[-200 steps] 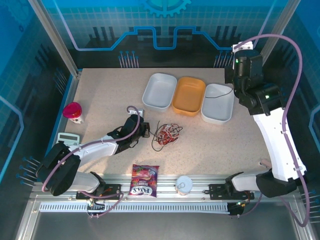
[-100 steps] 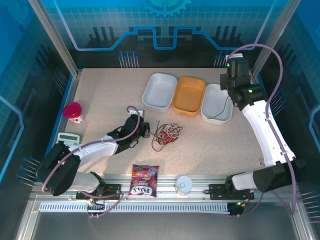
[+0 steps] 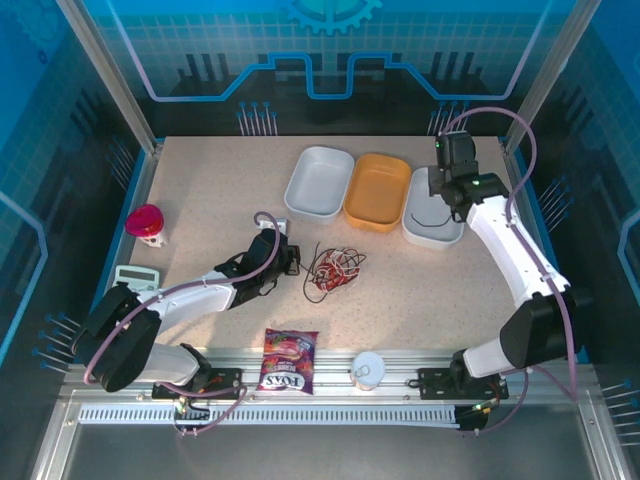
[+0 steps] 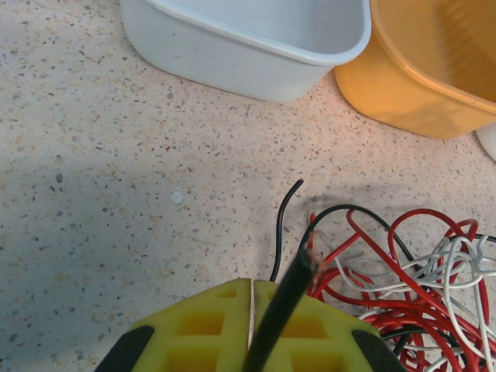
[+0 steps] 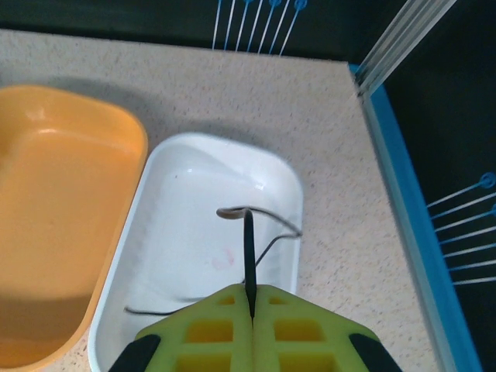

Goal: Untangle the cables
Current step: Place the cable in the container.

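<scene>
Currently on the speckled table (image 3: 200,180): one tangle of cables (image 3: 333,270), red, white and black strands looped through one another, lying near the middle, in front of the trays and just beside the left gripper (image 4: 252,298). Left gripper: yellow-green fingers pressed together, a black strand (image 4: 291,287) crossing their tips and running into the tangle; whether that strand or the thinner black one beside it is the one pinched cannot be told. Trays, three in a row at the far side: left white tray (image 4: 256,70), orange tray (image 5: 62,194), right white tray (image 5: 298,194). Right gripper (image 5: 253,298): poised over the right white tray, fingers together and clamped on a dark cable (image 5: 248,240), which rises straight from the seam between them, bends over, and trails a loose loop onto the tray floor, well apart from the tangle. Sundry items: snack bag (image 3: 288,360) and white cup (image 3: 368,370) at the near edge between the arm bases; pink object (image 3: 146,222) and calculator (image 3: 135,277) at the left edge.
</scene>
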